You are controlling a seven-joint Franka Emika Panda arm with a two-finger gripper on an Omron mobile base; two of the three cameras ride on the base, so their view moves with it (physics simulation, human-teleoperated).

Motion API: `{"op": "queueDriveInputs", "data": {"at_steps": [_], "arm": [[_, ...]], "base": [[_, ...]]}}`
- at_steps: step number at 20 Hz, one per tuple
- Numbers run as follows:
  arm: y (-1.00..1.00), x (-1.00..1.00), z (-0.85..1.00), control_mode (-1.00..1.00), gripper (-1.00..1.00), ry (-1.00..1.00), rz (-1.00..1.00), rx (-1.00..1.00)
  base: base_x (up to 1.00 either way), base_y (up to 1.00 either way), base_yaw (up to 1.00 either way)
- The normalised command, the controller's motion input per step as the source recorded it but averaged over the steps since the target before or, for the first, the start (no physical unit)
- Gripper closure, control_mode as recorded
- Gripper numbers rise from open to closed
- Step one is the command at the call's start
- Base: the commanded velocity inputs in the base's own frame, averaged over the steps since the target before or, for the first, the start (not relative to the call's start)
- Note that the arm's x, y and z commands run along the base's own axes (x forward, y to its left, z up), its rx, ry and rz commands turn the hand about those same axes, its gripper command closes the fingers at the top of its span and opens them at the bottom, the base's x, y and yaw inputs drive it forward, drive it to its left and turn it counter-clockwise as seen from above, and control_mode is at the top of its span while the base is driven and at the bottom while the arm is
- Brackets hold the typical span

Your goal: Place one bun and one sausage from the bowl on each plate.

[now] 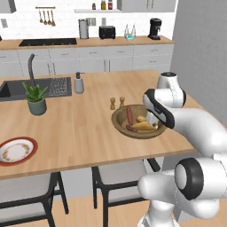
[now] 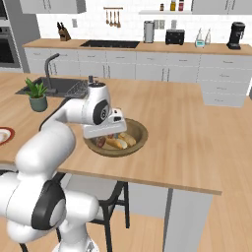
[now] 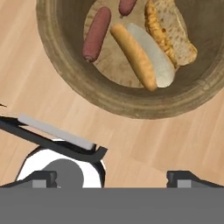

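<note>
The wide brown wooden bowl (image 1: 119,120) sits near the island counter's front right edge. In the hand view it (image 3: 57,65) holds two reddish sausages (image 3: 97,33) and two pale split buns (image 3: 141,56), both with a golden crust (image 3: 171,33). My gripper (image 3: 112,177) hovers open over the bowl's near rim, fingertips (image 3: 41,178) wide apart with nothing between them. From the left base view the gripper (image 1: 152,120) points down at the bowl's right side. A red-rimmed plate (image 1: 17,150) lies at the far left front of the counter, also at the edge of the right base view (image 2: 3,135).
Two small shakers (image 1: 116,103) stand just behind the bowl. A potted plant (image 1: 36,99), a soap dispenser (image 1: 79,83) and a sink (image 1: 17,90) are further left. Dark stools (image 1: 106,181) stand under the counter's front edge. Bare wood lies between bowl and plate.
</note>
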Motion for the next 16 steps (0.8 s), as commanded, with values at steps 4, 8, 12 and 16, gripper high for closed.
{"op": "queueDriveInputs", "data": {"at_steps": [4,8,12,16], "arm": [[0.00,0.35,-0.07,-1.00,-1.00,0.00,0.00,0.00],[0.00,0.36,-0.21,-1.00,-1.00,0.00,0.00,0.00],[0.00,0.37,-0.31,-1.00,-1.00,0.00,0.00,0.00],[0.00,0.21,-0.26,-1.00,-1.00,0.00,0.01,0.00]], "base": [[0.00,0.00,0.00],[0.00,0.00,0.00],[0.00,0.00,0.00],[0.00,0.00,0.00]]}}
